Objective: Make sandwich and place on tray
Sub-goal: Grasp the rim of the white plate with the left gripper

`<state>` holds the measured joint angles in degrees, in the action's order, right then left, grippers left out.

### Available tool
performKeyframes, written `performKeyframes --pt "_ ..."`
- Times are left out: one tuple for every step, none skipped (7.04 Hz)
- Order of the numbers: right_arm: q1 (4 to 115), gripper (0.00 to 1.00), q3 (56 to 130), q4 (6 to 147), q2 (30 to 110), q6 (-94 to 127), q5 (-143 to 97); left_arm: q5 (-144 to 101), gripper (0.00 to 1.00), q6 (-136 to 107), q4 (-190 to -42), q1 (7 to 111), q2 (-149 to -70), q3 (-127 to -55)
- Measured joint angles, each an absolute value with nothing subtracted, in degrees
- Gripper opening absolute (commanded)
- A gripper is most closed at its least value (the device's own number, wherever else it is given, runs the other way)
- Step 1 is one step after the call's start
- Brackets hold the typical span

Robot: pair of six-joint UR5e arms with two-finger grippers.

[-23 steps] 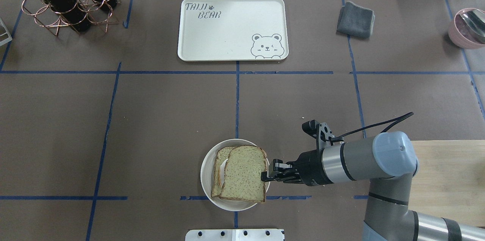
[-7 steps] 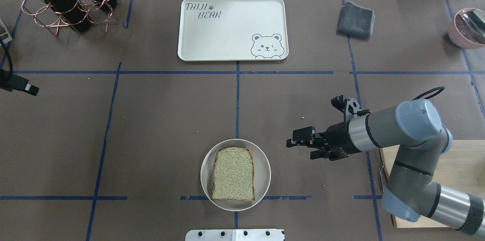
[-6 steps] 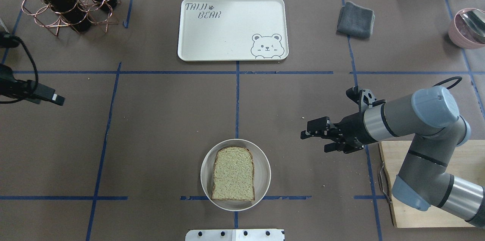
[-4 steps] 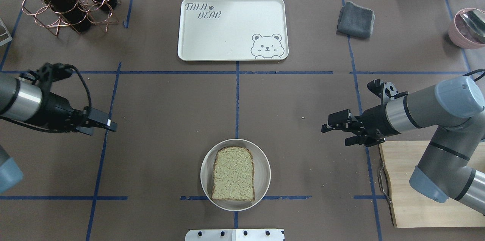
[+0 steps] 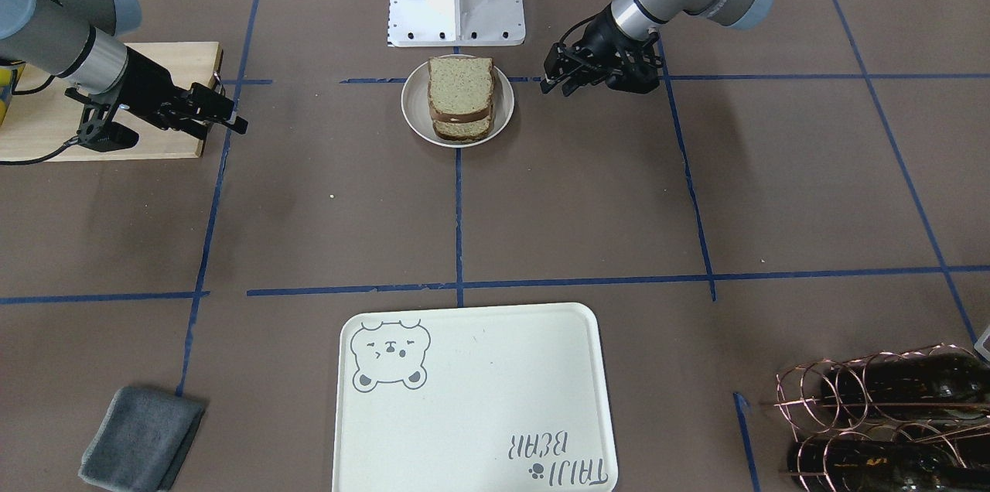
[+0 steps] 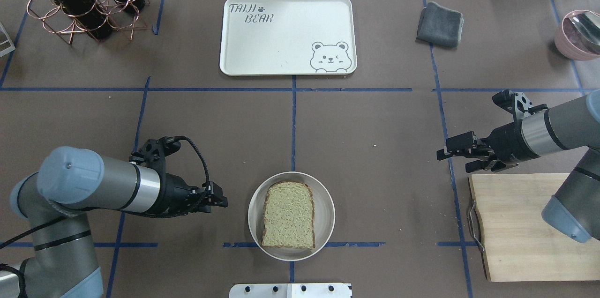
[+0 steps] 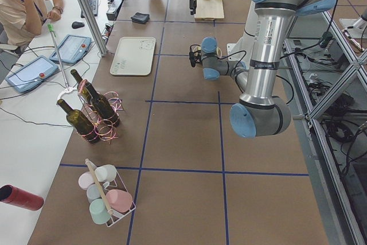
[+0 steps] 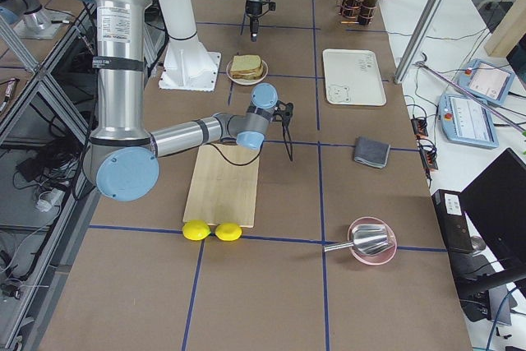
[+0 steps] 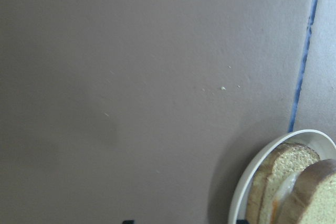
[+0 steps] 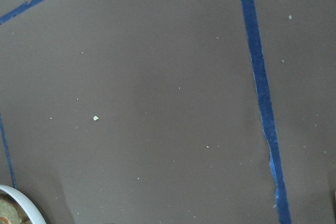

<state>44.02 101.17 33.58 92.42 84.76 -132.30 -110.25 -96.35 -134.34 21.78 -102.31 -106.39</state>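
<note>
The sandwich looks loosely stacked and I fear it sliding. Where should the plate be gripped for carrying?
Probably the raised rim of the plate on the robot's left side, approached low from that side, where the half-open left gripper sits beside it. The sandwich leaves bare rim there, so one finger can slip inside without touching bread. Keep it level.

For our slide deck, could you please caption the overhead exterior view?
Two-slice tan bread sandwich on a round whitish plate, flanked by left gripper and right gripper; cream bear-print tray beyond.
</note>
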Motion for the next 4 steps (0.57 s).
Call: performKeyframes --pt "44.19 1.00 101.14 33.57 92.50 84.50 -132.40 -108.36 0.46 -97.64 -133.96 20.63 -104.19 -104.95" --pt "44.15 1.00 101.07 33.58 92.53 84.42 -132.44 -107.25 0.46 -98.17 -133.73 19.57 -105.12 -104.23" --pt "44.07 1.00 101.03 33.57 92.55 84.37 -132.45 -106.68 0.46 -98.37 -133.49 18.58 -105.67 -103.95" --pt "44.00 1.00 100.97 33.57 92.55 84.34 -132.45 -106.36 0.45 -98.50 -133.12 17.69 -106.18 -103.78"
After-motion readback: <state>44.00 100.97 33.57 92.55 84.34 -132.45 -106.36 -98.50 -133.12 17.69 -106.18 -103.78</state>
